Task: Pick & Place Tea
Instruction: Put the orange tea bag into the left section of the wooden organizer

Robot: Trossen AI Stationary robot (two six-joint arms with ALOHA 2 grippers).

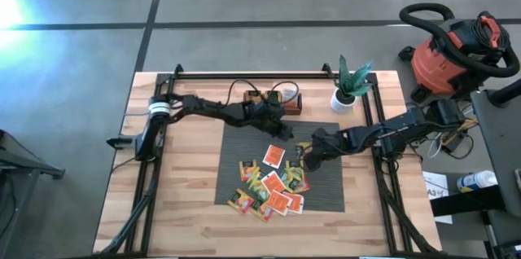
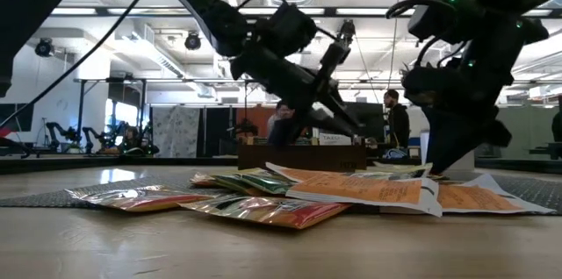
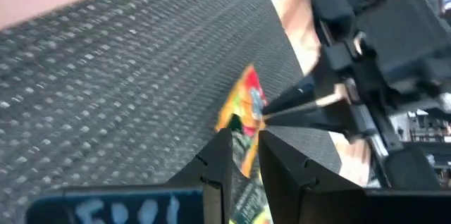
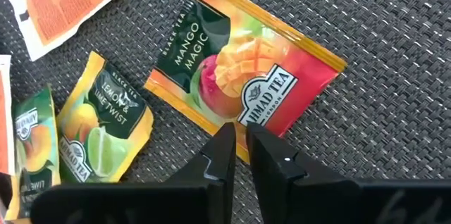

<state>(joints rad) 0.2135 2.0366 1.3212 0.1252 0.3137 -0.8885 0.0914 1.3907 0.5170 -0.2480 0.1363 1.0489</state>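
Wooden worktop [image 1: 187,202] carrying a grey ribbed mat [image 1: 244,141], on which the tea sachets [image 1: 273,187] lie heaped. The right gripper [image 4: 239,143], the nearer arm, has nearly closed jaws over the Mango Magic sachet [image 4: 246,76] edge, its body extending away from them. The left gripper [image 3: 243,146] is empty above the mat.
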